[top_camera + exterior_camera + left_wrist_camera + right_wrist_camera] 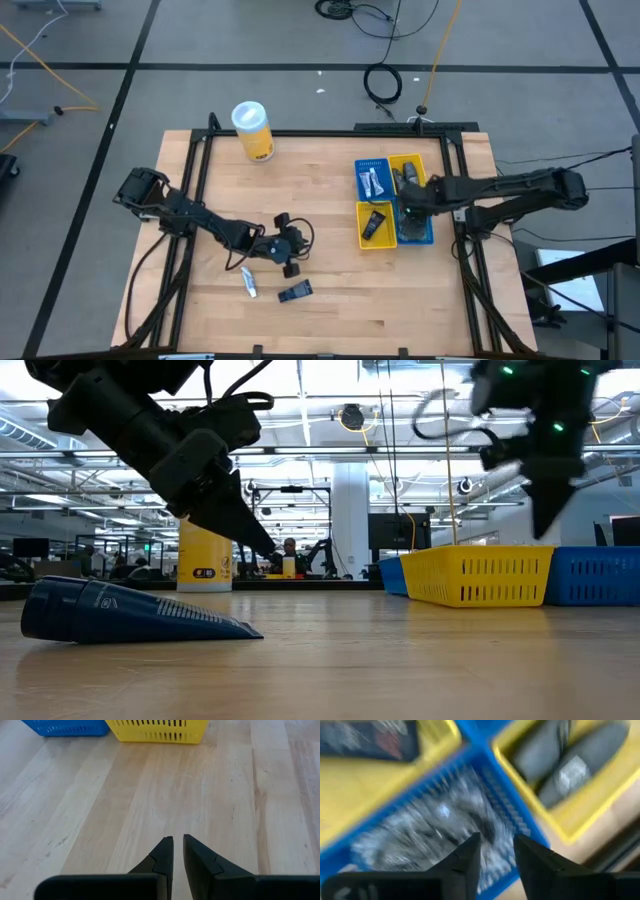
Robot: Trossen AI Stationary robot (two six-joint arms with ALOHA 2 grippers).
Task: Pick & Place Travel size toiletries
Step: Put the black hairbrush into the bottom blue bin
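A thin white tube (248, 282) and a dark blue-black packet (295, 292) (120, 610) lie flat on the table near its near edge. My left gripper (290, 247) (178, 845) hovers just beyond them with its fingers almost together and nothing between them. The blue-and-yellow tray (362, 200) holds white tubes (373, 181), grey pouches (407, 172) (570, 762) and a dark packet (373, 223) (370, 740). My right gripper (410, 207) (496, 852) hangs over the tray's near blue compartment (445, 820), fingers apart and empty.
A tall yellow canister with a white lid (253, 130) (205, 560) stands at the table's far left. A black frame (200, 160) runs along the table's edges. Bare wood (165, 785) lies between my left gripper and the tray.
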